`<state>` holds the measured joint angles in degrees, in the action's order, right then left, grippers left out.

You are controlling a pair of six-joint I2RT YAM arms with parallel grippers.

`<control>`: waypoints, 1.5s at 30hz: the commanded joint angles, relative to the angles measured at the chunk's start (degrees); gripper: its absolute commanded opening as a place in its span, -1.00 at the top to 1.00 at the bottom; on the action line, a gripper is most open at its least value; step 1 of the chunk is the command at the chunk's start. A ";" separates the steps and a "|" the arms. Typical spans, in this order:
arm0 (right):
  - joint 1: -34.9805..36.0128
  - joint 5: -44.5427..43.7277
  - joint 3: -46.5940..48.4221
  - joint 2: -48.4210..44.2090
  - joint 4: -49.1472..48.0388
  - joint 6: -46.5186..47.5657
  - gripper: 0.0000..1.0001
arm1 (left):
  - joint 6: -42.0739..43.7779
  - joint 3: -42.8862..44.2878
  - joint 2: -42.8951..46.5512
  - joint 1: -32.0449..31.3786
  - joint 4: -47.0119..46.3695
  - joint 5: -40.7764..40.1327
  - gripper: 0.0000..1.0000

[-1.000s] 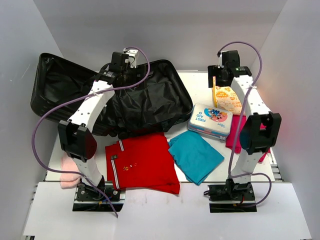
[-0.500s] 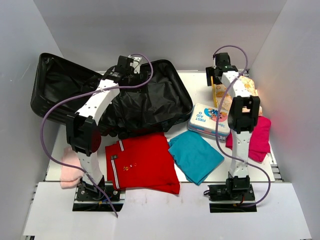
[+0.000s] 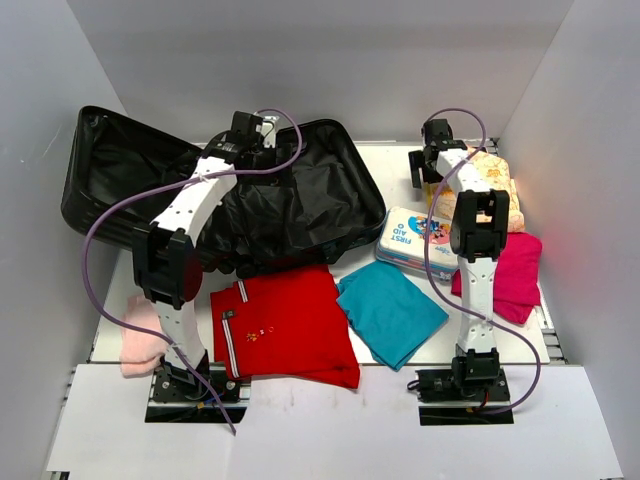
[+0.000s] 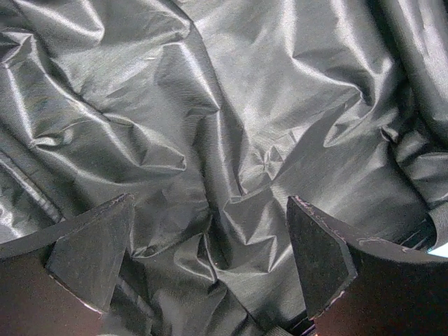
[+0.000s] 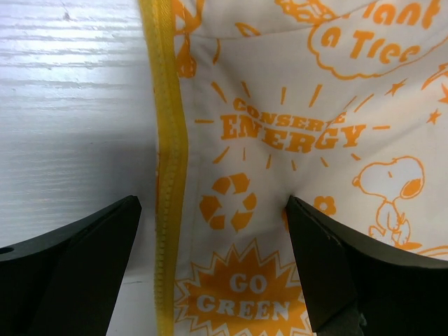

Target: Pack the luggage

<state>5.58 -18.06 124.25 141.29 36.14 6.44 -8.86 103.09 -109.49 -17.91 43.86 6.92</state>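
Observation:
The luggage (image 3: 320, 205), a big black suitcase, lies open at the back left with its shiny lining showing. My left gripper (image 3: 255, 138) reaches over its right half. In the left wrist view this gripper (image 4: 210, 259) is open just above the crumpled black lining (image 4: 231, 105), with nothing between its fingers. My right gripper (image 3: 428, 168) is at the back right, over a white pouch with orange print (image 3: 492, 178). In the right wrist view it (image 5: 213, 259) stands open astride the pouch (image 5: 280, 140) and its yellow zipper (image 5: 168, 175), the right finger pressing the fabric.
A first-aid tin (image 3: 418, 240) sits in front of the pouch. A red shirt (image 3: 285, 325) and a teal cloth (image 3: 390, 310) lie at the front middle. A magenta cloth (image 3: 510, 275) is on the right, a pink cloth (image 3: 140, 340) at the front left. White walls enclose the table.
Both arms have moved down. The right gripper has dropped down onto the pouch's left edge. The left gripper has moved lower over the suitcase lining.

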 commanded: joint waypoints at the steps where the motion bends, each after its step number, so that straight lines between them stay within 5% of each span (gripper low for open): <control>1: -1.45 -0.83 -1.20 1.09 5.25 -3.35 -0.81 | -0.72 -0.07 0.33 0.77 -0.34 1.43 -1.00; 10: -3.39 -1.89 1.43 3.20 6.66 -4.68 -0.65 | -0.89 0.27 -0.11 1.21 -0.44 2.22 -1.00; 15: -3.47 -0.66 1.88 3.46 6.93 -4.42 0.16 | -1.07 -0.87 0.51 1.12 -1.05 2.22 -1.00; 18: -3.39 1.10 0.91 2.67 5.96 -2.32 1.00 | -0.89 -0.87 0.42 1.21 -1.05 2.05 -1.00; 33: -3.04 13.92 -3.49 -15.24 -13.19 -3.88 1.00 | 0.69 -1.40 2.00 1.21 -3.16 3.80 -1.00; 45: 1.26 41.68 -2.69 -19.74 -20.30 -1.34 1.00 | -0.10 -2.01 2.88 2.62 -4.04 5.91 -1.00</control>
<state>4.38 11.97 119.24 125.51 23.77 3.70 -8.84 101.60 -110.15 -16.67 41.12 10.92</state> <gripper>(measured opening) 0.104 0.997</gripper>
